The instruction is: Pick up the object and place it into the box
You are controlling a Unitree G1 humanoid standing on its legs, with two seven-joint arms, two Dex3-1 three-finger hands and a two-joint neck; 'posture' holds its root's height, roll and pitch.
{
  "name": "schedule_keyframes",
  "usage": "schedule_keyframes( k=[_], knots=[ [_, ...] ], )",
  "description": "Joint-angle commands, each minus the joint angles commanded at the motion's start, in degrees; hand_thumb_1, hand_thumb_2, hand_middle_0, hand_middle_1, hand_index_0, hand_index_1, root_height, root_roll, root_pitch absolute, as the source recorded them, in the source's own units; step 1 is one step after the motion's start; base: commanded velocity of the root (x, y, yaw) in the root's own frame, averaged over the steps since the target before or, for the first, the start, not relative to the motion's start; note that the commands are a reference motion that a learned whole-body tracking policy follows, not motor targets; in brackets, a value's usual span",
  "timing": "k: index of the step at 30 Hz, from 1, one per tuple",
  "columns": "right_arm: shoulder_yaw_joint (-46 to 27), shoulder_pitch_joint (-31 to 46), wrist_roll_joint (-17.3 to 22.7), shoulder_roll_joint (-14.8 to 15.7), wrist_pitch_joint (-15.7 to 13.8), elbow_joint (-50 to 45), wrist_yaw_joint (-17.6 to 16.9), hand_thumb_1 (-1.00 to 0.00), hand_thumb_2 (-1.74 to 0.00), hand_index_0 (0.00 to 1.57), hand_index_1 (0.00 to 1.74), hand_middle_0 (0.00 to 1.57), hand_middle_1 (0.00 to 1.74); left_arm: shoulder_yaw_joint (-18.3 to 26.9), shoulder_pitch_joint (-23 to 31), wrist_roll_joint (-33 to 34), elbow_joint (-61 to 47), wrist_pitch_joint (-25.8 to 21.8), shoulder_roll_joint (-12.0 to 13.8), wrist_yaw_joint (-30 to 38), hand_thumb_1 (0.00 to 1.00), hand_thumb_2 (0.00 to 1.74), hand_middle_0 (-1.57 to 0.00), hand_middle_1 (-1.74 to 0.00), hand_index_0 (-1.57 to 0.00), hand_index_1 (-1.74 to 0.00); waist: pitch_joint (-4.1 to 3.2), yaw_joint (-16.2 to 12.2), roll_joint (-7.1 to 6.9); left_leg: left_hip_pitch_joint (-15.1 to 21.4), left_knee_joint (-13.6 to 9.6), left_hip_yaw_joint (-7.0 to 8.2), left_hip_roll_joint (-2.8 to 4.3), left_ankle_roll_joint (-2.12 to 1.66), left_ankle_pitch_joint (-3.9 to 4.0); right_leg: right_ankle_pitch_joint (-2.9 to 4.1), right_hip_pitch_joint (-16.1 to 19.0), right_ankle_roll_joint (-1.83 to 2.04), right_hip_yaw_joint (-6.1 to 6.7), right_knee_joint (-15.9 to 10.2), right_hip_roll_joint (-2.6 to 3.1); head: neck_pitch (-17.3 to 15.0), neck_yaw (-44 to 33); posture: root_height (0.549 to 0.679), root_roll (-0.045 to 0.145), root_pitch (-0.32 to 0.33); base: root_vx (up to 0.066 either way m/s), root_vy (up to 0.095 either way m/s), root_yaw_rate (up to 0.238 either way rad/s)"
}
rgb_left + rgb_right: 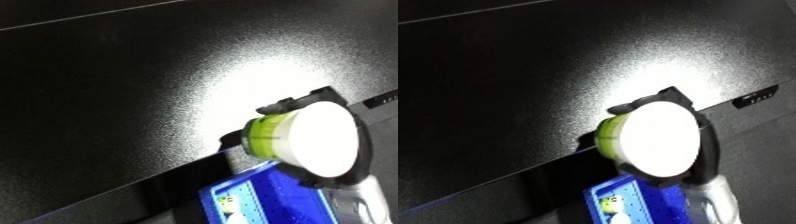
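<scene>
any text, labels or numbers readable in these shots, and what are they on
No text can be read anywhere in either view.
Small pale marks on the dark panel at the right edge: too small and blurred to read.
The white and green object held in the right hand: its white face is blank.
The blue bin below it: no readable label; the items inside are blurred.

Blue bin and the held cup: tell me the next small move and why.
Probably carry the white cup with the green band a little lower, over the blue bin, then let go. The right hand is curled round the cup, which hangs above the black table edge, while the bin's opening sits just below it and looks only partly under it.
</scene>
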Motion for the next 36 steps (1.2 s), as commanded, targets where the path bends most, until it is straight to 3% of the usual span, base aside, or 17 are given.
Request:
schedule_keyframes(
  k=[4, 9, 15, 19, 23, 34, 36],
  knots=[
    [-5.51, 3.50, 0.73, 1.07, -4.38, 4.13, -4.30, -0.85, -1.48, 1.33, 1.48, 1.33, 1.48, 0.09, 0.14, -0.83, 0.09, 0.03, -0.70, 0.25, 0.00, 0.00, 0.00, 0.00, 0.00, 0.00, 0.00, -1.18, 0.38, 0.56, -0.13, 0.75, 0.00, 0.15, -0.48, -0.14, 0.12, 0.05, 0.51, 0.02, 0.62, -1.75, 5.12, 0.624, 0.077, 0.049, 0.014, 0.069, -0.065],
    [-9.28, 6.89, 3.30, 1.09, -9.03, 12.67, -7.36, -0.85, -1.48, 1.33, 1.48, 1.33, 1.48, -0.15, 0.57, -1.35, 0.75, -0.48, -1.07, -0.35, 0.00, 0.00, 0.00, 0.00, 0.00, 0.00, 0.00, -1.84, 0.84, 1.13, 0.08, 1.15, -0.41, 0.76, -1.25, -0.16, 0.45, -0.14, 1.11, -0.17, 1.28, -3.34, 10.03, 0.625, 0.077, 0.046, 0.016, 0.044, -0.022],
    [-11.05, 8.58, 7.60, 0.18, -11.59, 22.86, -8.99, -0.85, -1.48, 1.33, 1.48, 1.33, 1.48, -0.17, 0.78, -2.30, 1.49, -0.33, -0.98, -1.07, 0.00, 0.00, 0.00, 0.00, 0.00, 0.00, 0.00, -2.45, 1.65, 1.98, -0.48, 1.20, -1.22, 1.15, -1.36, -0.27, 0.75, -0.61, 1.78, -0.28, 1.95, -4.57, 16.00, 0.625, 0.078, 0.045, 0.021, 0.054, -0.032],
    [-11.43, 9.25, 12.24, 0.10, -11.90, 30.10, -8.21, -0.85, -1.48, 1.33, 1.48, 1.33, 1.48, -0.10, 0.51, -2.63, 2.09, 0.07, -0.99, -1.44, 0.00, 0.00, 0.00, 0.00, 0.00, 0.00, 0.00, -2.66, 2.11, 2.51, -0.87, 1.17, -1.67, 1.32, -1.32, -0.21, 1.10, -0.83, 2.05, -0.56, 2.22, -5.23, 18.99, 0.626, 0.079, 0.043, 0.024, 0.043, -0.026],
    [-10.40, 9.37, 14.96, -0.13, -9.99, 38.04, -7.35, -0.85, -1.48, 1.33, 1.48, 1.33, 1.48, -0.31, 0.24, -2.31, 1.90, 0.56, -1.04, -1.37, 0.00, 0.00, 0.00, 0.00, 0.00, 0.00, 0.00, -2.35, 2.49, 2.44, -0.58, 0.84, -2.03, 1.44, -1.30, -0.03, 1.01, -1.02, 2.21, -0.39, 2.53, -6.32, 21.73, 0.626, 0.078, 0.042, 0.001, 0.010, 0.018],
    [-2.40, 5.40, 11.68, -1.17, 4.76, 56.40, -2.50, -0.85, -1.48, 1.33, 1.48, 1.33, 1.48, -2.04, -1.79, -1.05, 2.98, 1.52, -1.17, -0.63, 0.00, 0.00, 0.00, 0.00, 0.00, 0.00, 0.00, -0.60, 3.23, 1.74, 0.26, -0.34, -2.88, 1.91, -1.13, 0.37, 0.81, -1.50, 2.20, -0.11, 2.97, -9.65, 26.57, 0.625, 0.073, 0.036, -0.008, -0.022, 0.046],
    [-1.37, 4.52, 11.30, -1.11, 6.43, 59.12, -1.33, -0.75, -1.30, 1.18, 1.30, 1.18, 1.30, -2.45, -2.11, -0.91, 3.12, 1.68, -1.13, -0.70, 0.00, 0.00, 0.00, 0.00, 0.00, 0.00, 0.00, -0.17, 3.47, 1.72, 0.22, -0.57, -3.06, 1.95, -1.03, 0.40, 0.94, -1.51, 2.16, -0.14, 2.93, -10.19, 27.30, 0.625, 0.072, 0.034, -0.004, -0.026, 0.059]
  ],
)
